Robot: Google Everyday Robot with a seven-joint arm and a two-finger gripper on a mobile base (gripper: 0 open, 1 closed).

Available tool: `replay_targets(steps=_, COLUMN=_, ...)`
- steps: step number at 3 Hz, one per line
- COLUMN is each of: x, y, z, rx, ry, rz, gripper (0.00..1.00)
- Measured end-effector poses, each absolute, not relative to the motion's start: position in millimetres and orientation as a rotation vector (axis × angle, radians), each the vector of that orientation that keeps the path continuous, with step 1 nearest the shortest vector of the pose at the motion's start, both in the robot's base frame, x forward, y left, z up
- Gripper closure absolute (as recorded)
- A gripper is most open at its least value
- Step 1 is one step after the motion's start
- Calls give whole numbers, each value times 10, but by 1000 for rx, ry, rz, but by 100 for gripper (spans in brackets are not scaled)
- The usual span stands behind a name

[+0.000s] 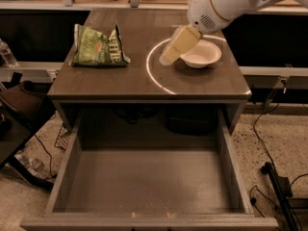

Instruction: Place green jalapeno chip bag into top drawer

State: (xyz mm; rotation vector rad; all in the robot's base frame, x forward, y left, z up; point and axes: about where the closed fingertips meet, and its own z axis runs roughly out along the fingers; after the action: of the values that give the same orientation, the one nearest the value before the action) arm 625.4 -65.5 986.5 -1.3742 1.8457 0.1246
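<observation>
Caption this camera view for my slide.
Gripper hovers beside white bowl; green jalapeno chip bag on tabletop, top drawer open.
</observation>
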Motion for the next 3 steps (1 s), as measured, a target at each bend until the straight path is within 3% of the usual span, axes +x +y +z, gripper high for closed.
replay_targets(steps=3, x=7506, y=773, z=9712, rx=-1482, ry=1677, rz=274, gripper=0)
